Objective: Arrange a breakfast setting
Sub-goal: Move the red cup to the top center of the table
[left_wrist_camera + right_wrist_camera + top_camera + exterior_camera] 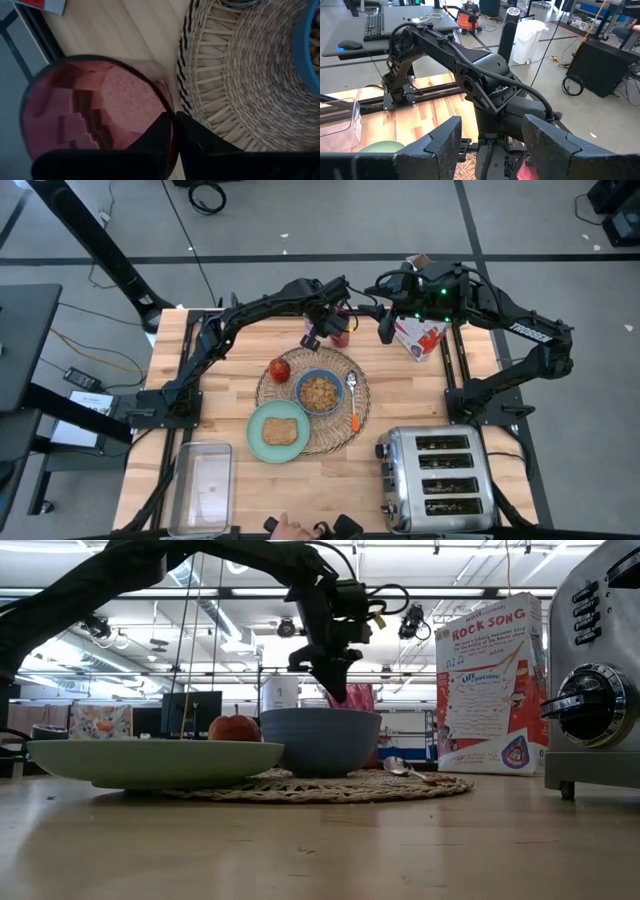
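Observation:
The round straw placemat (312, 400) carries the blue bowl (319, 392) of cereal, the red apple (279, 369) and the orange-handled spoon (352, 395). The mint-green plate (279, 431) with the toast slice (281, 431) overlaps the placemat's near left edge. The red-tinted glass (340, 332) is just beyond the placemat's far edge. My left gripper (172, 117) is shut on it from above. In the low view the bowl (320, 740) hides the bottom of the glass (355, 698). My right gripper (492, 131) is open and empty, to the right of the glass. My left gripper holds the glass by its rim (169, 111), on the side nearest the placemat, with one finger (155, 142) inside the glass and one (200, 142) outside. The fingers come from above, pointing down. The glass is upright; whether it stands on the table, I cannot tell.
A cereal box (420, 335) stands at the far right, close to my right gripper. A chrome toaster (437, 480) is at the near right and a clear plastic container (205, 480) at the near left. A person's hand (290, 530) shows at the near edge.

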Tool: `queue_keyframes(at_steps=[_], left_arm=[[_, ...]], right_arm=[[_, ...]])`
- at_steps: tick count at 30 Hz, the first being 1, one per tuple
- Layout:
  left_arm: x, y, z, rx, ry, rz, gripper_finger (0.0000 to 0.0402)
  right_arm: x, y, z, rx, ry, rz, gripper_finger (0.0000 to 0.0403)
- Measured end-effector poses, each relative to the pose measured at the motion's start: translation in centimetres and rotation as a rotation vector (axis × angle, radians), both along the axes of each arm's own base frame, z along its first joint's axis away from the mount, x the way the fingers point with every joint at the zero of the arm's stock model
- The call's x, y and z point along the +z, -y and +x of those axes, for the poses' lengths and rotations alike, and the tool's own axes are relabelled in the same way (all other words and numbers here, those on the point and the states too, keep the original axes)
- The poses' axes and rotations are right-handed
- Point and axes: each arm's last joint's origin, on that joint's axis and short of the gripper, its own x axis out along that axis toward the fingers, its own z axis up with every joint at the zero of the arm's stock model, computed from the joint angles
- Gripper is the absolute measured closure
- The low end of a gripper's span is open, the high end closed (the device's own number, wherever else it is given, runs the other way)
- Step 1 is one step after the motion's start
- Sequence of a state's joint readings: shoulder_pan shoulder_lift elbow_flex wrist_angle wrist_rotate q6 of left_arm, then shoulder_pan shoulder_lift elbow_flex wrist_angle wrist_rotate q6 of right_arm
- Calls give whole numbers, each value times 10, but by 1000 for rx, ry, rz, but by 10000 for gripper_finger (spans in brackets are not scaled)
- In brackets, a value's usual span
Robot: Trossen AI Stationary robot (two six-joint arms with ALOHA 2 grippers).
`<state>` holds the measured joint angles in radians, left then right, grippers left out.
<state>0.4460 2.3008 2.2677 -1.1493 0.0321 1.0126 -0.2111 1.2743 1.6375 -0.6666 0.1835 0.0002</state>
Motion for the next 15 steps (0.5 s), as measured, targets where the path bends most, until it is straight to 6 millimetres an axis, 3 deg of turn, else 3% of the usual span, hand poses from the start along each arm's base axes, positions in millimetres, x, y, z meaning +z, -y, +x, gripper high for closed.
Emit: queue_keyframes(at_steps=[15], left_arm=[[3, -2, 1, 13, 32, 22, 367]], right_arm=[[0, 0, 0, -5, 4, 6, 188]])
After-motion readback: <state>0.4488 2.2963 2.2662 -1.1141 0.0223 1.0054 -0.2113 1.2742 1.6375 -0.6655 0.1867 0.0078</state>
